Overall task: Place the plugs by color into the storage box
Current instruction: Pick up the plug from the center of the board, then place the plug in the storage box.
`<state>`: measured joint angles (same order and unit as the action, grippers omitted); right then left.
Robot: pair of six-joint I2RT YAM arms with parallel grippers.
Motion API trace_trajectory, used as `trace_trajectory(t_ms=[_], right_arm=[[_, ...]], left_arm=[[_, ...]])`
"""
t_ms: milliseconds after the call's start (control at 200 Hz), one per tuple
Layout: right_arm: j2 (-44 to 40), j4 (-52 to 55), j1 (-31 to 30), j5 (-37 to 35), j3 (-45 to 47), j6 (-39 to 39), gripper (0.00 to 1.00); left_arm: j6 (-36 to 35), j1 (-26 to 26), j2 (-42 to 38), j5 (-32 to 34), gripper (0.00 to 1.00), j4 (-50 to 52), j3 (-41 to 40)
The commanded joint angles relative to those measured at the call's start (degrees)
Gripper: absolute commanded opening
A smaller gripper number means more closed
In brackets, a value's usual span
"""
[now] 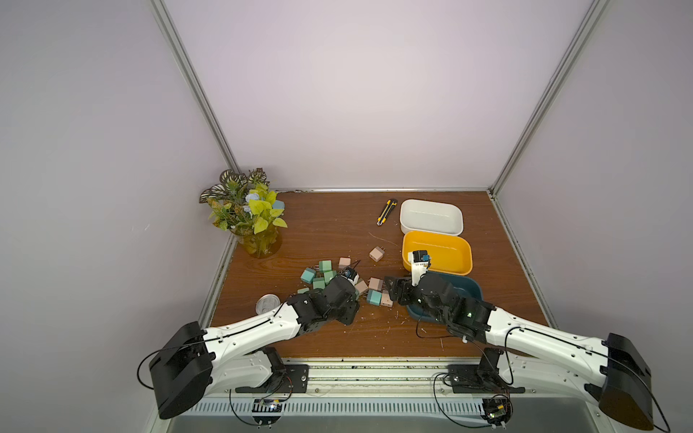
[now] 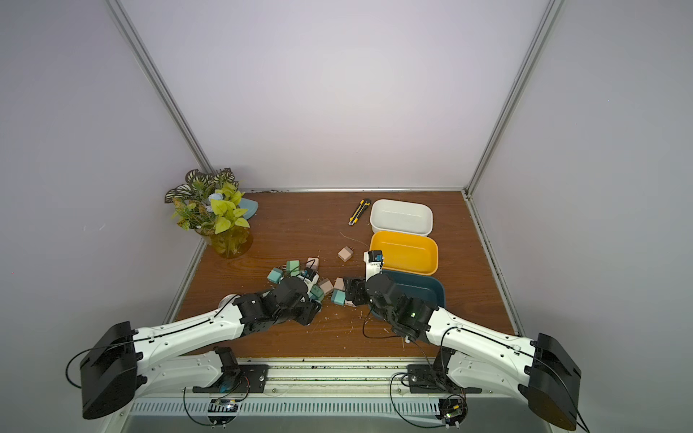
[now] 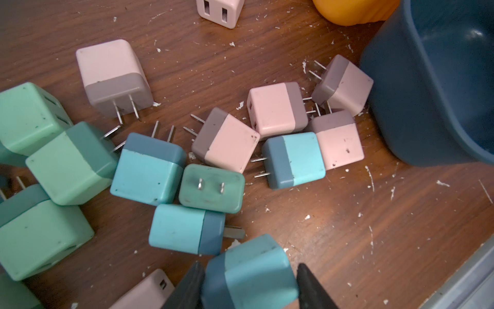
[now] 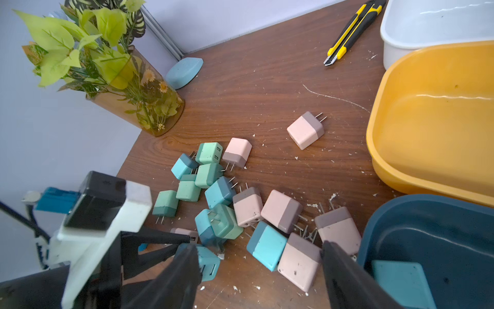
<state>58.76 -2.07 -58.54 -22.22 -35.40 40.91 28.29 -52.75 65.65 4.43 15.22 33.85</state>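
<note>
Teal-blue plastic sits between the fingers (image 3: 187, 289) of the left gripper (image 3: 250, 264), which press on both sides of the gripped teal-blue plug (image 3: 254, 278). It is near the dark blue box (image 3: 395, 107), at the heap's near edge; whether it is off the table I cannot tell. The heap of plugs (image 1: 322, 275), mint green, teal-blue and pale pink, lies on the wooden table (image 1: 337, 225) just beside that box, the pink ones nearest its wall. Inside the box lies a stored teal-blue plug (image 4: 401, 281). The right gripper (image 4: 259, 244) hangs over the heap's edge just beside the box, jaws wide apart and holding nothing. A lone pink plug (image 1: 375, 254) rests apart, beyond the heap. On the box's far side stands the yellow box (image 1: 465, 247), then the white box (image 1: 455, 217), with the utility knife (image 1: 386, 212) beside the latter. Any print on the plugs or knife is too small to read.
</note>
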Motion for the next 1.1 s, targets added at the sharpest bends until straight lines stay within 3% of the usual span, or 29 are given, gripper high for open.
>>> trace_trajectory(t_ms=[0,460,731,1096], right_arm=[[-1.62,0.90,-0.34,-1.75,-0.70,-1.11,0.78],[-4.69,1.09,-0.34,-5.22,-0.08,-1.03,0.78],[-7.52,8.42,-0.01,-9.30,-1.11,-3.03,0.76],[-12.77,22.39,14.32,10.48,-2.60,-3.25,0.64]], left_arm=[[-0.11,-0.42,-1.40,0.81,0.46,1.65,2.60],[-0.57,-0.42,-4.30,-1.81,0.46,-1.01,5.26],[-1.37,-0.42,0.40,-6.08,0.46,-6.87,8.60],[-1.97,-1.01,13.49,-13.52,0.46,-13.34,17.77]])
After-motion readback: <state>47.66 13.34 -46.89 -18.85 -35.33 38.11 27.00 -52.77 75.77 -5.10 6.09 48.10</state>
